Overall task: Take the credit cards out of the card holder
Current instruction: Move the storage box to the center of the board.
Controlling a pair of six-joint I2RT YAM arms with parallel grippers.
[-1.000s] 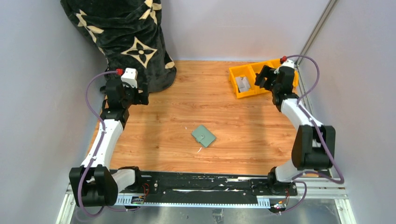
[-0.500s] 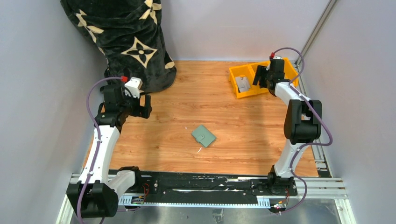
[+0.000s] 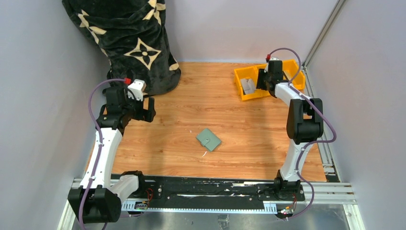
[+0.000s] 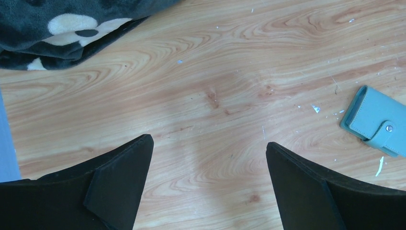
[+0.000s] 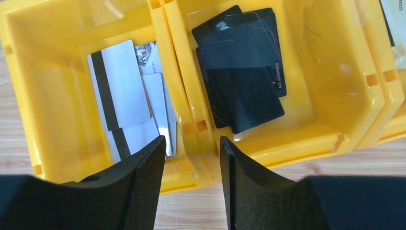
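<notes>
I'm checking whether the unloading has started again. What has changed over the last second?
The right gripper swung left along the yellow tray to the divider beside the pale credit cards, its fingers narrowing on that divider. The left gripper, wide open, shifted slightly nearer and toward the middle. The green card holder stayed shut in place; the tray's cards did not move.

Left wrist view: card holder (image 4: 376,120) cut off by the right edge; it is shut, interior not visible. Right wrist view: yellow tray (image 5: 306,141), third compartment cut off; lower credit cards (image 5: 139,136) partly overlapped.
</notes>
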